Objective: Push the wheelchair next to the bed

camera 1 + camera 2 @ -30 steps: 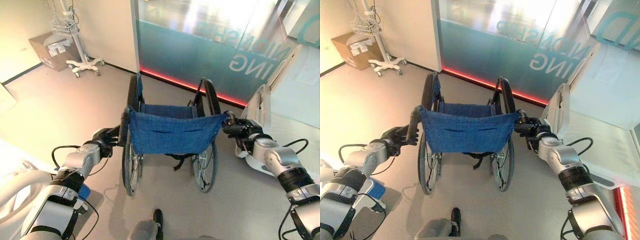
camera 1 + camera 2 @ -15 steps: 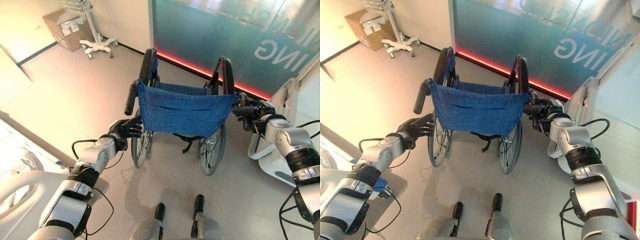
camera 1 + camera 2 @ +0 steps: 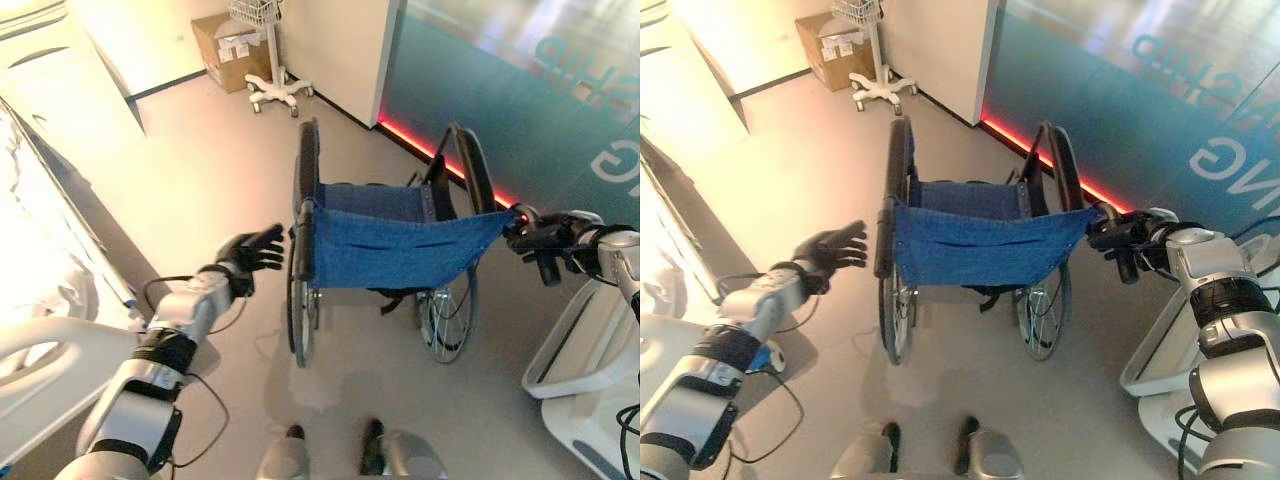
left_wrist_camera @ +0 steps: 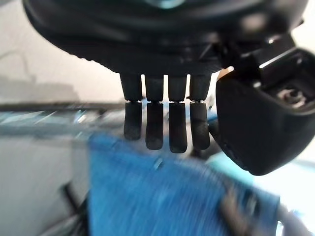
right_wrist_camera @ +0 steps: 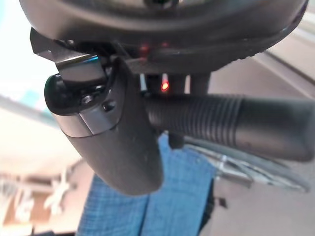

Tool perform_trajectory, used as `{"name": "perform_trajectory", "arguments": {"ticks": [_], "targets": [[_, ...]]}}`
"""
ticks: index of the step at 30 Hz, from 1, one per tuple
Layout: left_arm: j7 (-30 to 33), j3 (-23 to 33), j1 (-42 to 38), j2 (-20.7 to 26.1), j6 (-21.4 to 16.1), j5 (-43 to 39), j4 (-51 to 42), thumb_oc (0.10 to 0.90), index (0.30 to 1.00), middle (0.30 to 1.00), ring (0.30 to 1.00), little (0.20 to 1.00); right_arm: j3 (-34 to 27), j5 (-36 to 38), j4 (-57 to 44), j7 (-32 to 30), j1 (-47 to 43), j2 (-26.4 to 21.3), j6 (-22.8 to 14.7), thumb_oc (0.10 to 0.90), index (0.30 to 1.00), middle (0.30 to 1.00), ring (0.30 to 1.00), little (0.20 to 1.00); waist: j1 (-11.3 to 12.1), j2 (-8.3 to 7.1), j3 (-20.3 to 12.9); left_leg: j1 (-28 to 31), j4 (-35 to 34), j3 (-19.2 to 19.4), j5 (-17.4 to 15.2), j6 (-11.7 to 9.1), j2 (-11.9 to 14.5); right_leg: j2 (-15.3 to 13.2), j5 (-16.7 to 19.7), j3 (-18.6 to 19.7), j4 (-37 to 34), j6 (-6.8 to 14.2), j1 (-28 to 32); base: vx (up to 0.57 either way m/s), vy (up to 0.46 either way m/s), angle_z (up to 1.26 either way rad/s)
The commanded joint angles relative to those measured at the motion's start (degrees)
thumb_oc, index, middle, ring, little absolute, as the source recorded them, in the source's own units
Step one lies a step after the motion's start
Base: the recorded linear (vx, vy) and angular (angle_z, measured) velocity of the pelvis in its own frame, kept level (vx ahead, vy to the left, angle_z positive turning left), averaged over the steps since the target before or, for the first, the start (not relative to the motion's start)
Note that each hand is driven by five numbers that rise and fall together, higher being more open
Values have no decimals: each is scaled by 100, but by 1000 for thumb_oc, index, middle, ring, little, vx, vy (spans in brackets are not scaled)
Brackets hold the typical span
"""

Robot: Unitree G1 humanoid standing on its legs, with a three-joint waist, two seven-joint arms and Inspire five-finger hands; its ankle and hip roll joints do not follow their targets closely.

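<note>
The wheelchair (image 3: 395,245) with a blue cloth back stands in the middle of the floor, its back toward me. My left hand (image 3: 255,250) hovers open just left of the black left push handle (image 3: 303,240), apart from it, fingers (image 4: 162,128) straight. My right hand (image 3: 1130,240) is shut on the right push handle; its thumb (image 5: 118,142) lies across the ribbed grip (image 5: 231,123). The white bed (image 3: 40,230) runs along the far left.
A cardboard box (image 3: 235,45) and a white wheeled stand (image 3: 270,90) sit at the back by the wall. A teal glass wall (image 3: 520,90) with a red strip closes off the back right. White equipment (image 3: 590,350) stands close on the right. Open floor lies between wheelchair and bed.
My left hand has come off the left push handle and opened beside it. The right hand keeps its hold. The camera has swung, bringing the bed into view at left.
</note>
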Motion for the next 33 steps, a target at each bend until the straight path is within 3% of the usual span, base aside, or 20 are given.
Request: {"name": "perform_trajectory", "arguments": {"ticks": [1, 3, 6, 8, 11, 13, 14, 16, 19, 22, 24, 26, 28, 31, 32, 33], "targets": [[181, -104, -270, -30, -617, -155, -314, 400, 300, 300, 300, 300, 451, 261, -518, 1067, -924, 1100, -917, 400, 300, 300, 300, 300, 527, -82, -669, -21, 2200, 692, 84, 18, 228, -129, 613, -90, -429, 102, 54, 183, -102, -9], [182, -83, -285, -77, -633, -165, -270, 400, 300, 300, 300, 300, 444, 237, -522, 1018, -913, 1058, -889, 400, 300, 300, 300, 300, 516, -51, -617, -66, 1889, 816, 64, 26, 290, -90, 572, -180, -400, 99, 155, 203, -44, 2], [14, -60, -295, -103, -729, -151, -176, 400, 300, 300, 300, 300, 353, 297, -477, 736, -876, 1102, -860, 400, 300, 300, 300, 300, 528, 100, -528, 179, 329, 1105, 193, -1, 293, 116, 427, -246, -393, 150, 425, 258, 28, 9], [-111, -76, -306, -128, -754, -174, -175, 400, 300, 300, 300, 300, 254, 440, -501, 443, -833, 1147, -784, 400, 300, 300, 300, 300, 606, 128, -444, -14, -140, 1301, 347, -44, 214, 188, 390, -281, -511, 149, 671, 230, 30, 10], [-229, -117, -187, -93, -747, -163, -435, 400, 300, 300, 300, 300, -6, 978, -655, -375, -546, 1229, -696, 400, 300, 300, 300, 300, 804, 267, -282, -740, -780, 1590, 1026, -265, 163, 435, 175, -259, -719, 87, 1192, 349, 10, 34], [-286, -99, -97, 37, -623, -241, -712, 400, 300, 300, 300, 300, -218, 1170, -701, -625, -353, 1246, -689, 400, 300, 300, 300, 300, 895, 326, -290, -953, -1127, 1750, 1421, -346, 206, 571, 60, -256, -783, 27, 1419, 301, 29, 31], [-306, -85, -35, 92, -579, -274, -811, 400, 300, 300, 300, 300, -279, 1192, -682, -635, -292, 1250, -696, 400, 300, 300, 300, 300, 952, 315, -284, -990, -1095, 1683, 1468, -356, 151, 584, -37, -212, -752, -4, 1501, 284, 55, 19], [-336, 23, -26, 178, -445, -297, -870, 400, 300, 300, 300, 300, -353, 1081, -478, -581, -302, 1355, -767, 400, 300, 300, 300, 300, 1059, 259, -367, -889, -1048, 1616, 969, -107, -52, 508, -121, -148, -737, 48, 1568, 232, 100, -9], [-485, 2, -194, 224, -464, -291, -639, 400, 300, 300, 300, 300, -448, 935, -110, -675, -383, 1567, -894, 400, 300, 300, 300, 300, 1216, 229, -406, -977, -542, 1639, 527, 120, -88, 382, -340, -249, -511, 19, 1683, 284, 120, -58], [-576, -8, -410, 266, -395, -261, -519, 400, 300, 300, 300, 300, -548, 996, 21, -788, -444, 1690, -950, 400, 300, 300, 300, 300, 1335, 166, -467, -907, -386, 1729, 225, 339, -118, 215, -539, -462, -109, 171, 1713, 232, 104, -13], [-703, -73, -588, 332, -370, -172, -418, 400, 300, 300, 300, 300, -593, 934, -52, -877, -332, 1758, -1052, 400, 300, 300, 300, 300, 1423, 82, -543, -755, -535, 1796, 109, 559, -196, -173, -157, -762, 779, 548, 1615, 191, 152, 15], [-747, -143, -729, 341, -375, -134, -317, 400, 300, 300, 300, 300, -604, 918, -120, -763, -312, 1709, -1064, 400, 300, 300, 300, 300, 1391, 106, -571, -568, -687, 1777, 25, 709, -266, -549, 377, -801, 1793, 762, 1341, 198, 203, 6], [-745, -189, -761, 322, -418, -129, -259, 400, 300, 300, 300, 300, -601, 806, -161, -601, -298, 1686, -1050, 400, 300, 300, 300, 300, 1347, 126, -576, -463, -739, 1732, -26, 750, -302, -663, 566, -734, 2081, 829, 1193, 195, 134, 36], [-741, -207, -862, 264, -425, -166, -153, 400, 300, 300, 300, 300, -545, 439, -115, -93, -402, 1669, -1000, 400, 300, 300, 300, 300, 1316, 159, -547, -300, -738, 1681, -133, 754, -272, -928, 605, -769, 1755, 809, 1065, 203, -36, 42], [-742, -225, -965, 249, -414, -223, -89, 400, 300, 300, 300, 300, -458, 318, -16, 163, -574, 1668, -992, 400, 300, 300, 300, 300, 1313, 159, -508, -235, -688, 1644, -144, 650, -185, -954, 530, -816, 1072, 784, 1028, 135, -169, 25], [-737, -239, -996, 245, -431, -228, -80, 400, 300, 300, 300, 300, -443, 283, 31, 209, -634, 1661, -1022, 400, 300, 300, 300, 300, 1301, 156, -475, -221, -669, 1621, -141, 598, -143, -941, 488, -797, 818, 781, 985, 145, -251, -2]]}}
